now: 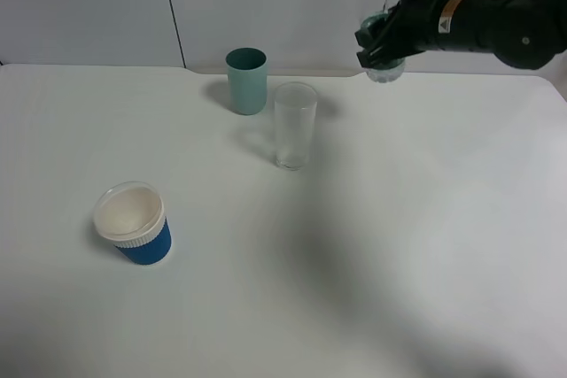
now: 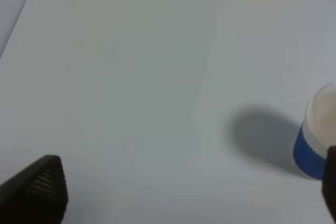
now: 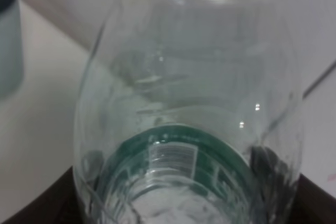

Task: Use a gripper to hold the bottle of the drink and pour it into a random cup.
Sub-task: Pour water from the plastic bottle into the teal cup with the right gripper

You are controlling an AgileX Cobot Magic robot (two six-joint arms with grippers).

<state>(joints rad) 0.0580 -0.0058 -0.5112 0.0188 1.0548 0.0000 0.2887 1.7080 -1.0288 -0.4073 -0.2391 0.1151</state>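
My right gripper [image 1: 383, 40] is shut on the bottle of the drink [image 1: 387, 69], a small clear bottle with a dark green label band, and holds it in the air at the back right, right of the clear glass [image 1: 294, 125]. The bottle [image 3: 189, 119] fills the right wrist view, with the dark fingers [image 3: 44, 205] on both sides of it. A teal cup [image 1: 246, 81] stands just left of the glass. A blue cup with a white inside [image 1: 133, 222] stands at the front left. My left gripper [image 2: 184, 192] is open and empty above the table, with the blue cup [image 2: 315, 140] beside it.
The white table [image 1: 399, 245] has a pale wall behind its far edge. The teal cup also shows at the edge of the right wrist view [image 3: 9, 40]. My left arm is not seen in the exterior view.
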